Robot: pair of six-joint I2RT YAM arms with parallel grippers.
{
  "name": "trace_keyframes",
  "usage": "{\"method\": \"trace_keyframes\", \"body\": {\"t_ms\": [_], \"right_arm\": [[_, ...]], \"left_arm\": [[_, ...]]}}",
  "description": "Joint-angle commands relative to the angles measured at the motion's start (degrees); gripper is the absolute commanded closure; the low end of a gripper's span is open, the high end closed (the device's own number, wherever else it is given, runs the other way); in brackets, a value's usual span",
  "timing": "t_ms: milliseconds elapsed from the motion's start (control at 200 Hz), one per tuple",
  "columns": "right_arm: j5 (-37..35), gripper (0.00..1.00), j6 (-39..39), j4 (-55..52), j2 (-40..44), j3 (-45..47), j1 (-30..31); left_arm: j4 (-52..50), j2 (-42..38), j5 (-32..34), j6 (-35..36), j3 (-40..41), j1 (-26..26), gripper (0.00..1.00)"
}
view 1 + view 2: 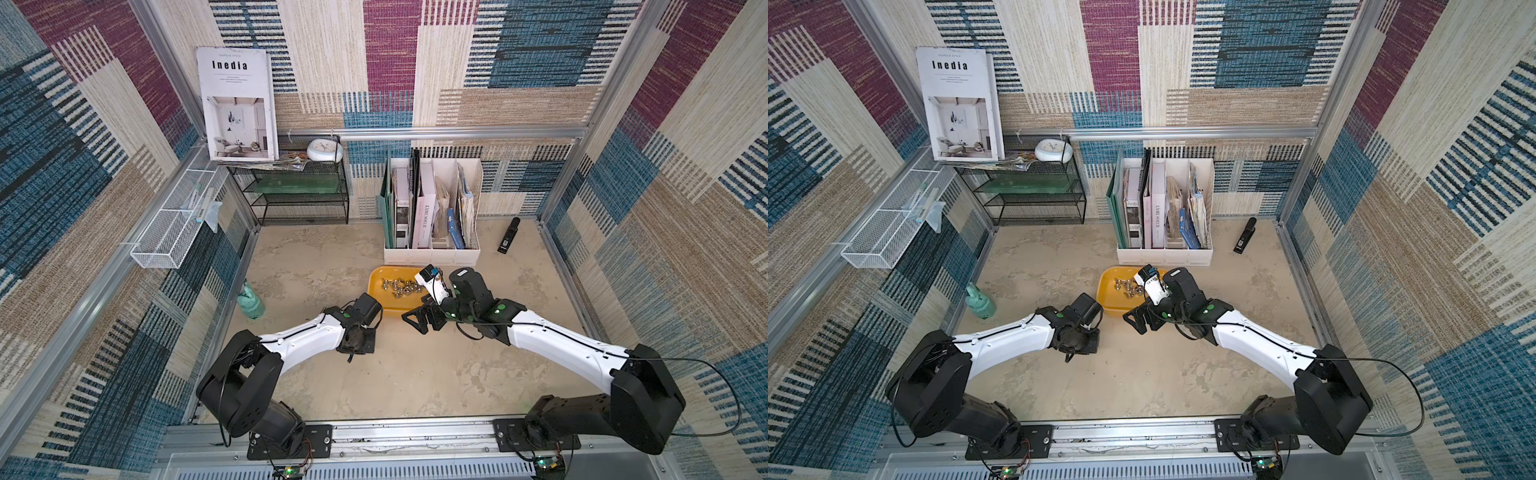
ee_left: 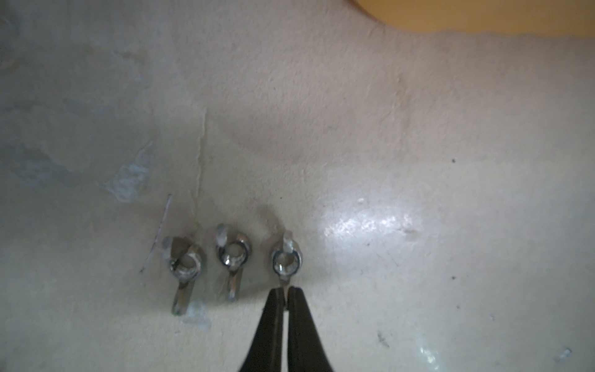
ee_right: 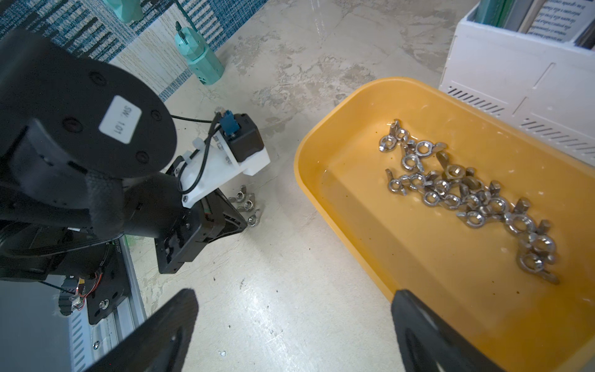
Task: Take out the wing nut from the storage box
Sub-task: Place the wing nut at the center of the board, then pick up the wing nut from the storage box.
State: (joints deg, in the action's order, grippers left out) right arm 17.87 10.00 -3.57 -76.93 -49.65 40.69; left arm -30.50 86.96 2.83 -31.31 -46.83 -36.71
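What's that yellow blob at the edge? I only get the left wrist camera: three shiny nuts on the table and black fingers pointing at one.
Observer: That's the storage box, a shallow yellow tub. A heap of wing nuts lies inside it.
Kid: Where's the other arm?
Observer: The right gripper is at the box's near edge, with its fingers wide open and empty.
Kid: What's behind the box?
Observer: A white file holder full of books stands close behind it.
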Motion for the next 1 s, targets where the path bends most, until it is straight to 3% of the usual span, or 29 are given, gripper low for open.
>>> {"method": "trace_keyframes", "body": {"t_ms": [0, 215, 491, 992], "right_arm": [[0.41, 0.01, -0.42, -0.21, -0.13, -0.37, 0.06], [2.70, 0.01, -1.21, -0.62, -0.42, -0.72, 0.01], [-0.89, 0.01, -1.06, -1.35, 0.76, -0.22, 0.05], [-9.52, 0.01, 1.58, -2.65, 3.45, 0.60, -0.08]], "left_arm": [[-0.27, -0.34, 0.51, 0.11, 0.00, -0.01, 0.78], [-1.20, -2.51, -0.44, 0.67, -1.15, -0.03, 0.70], [-4.97, -2.87, 1.04, 2.43, -9.80, 0.22, 0.68], [-7.39, 14.41, -1.95, 1.86, -31.35, 4.42, 0.72]]}}
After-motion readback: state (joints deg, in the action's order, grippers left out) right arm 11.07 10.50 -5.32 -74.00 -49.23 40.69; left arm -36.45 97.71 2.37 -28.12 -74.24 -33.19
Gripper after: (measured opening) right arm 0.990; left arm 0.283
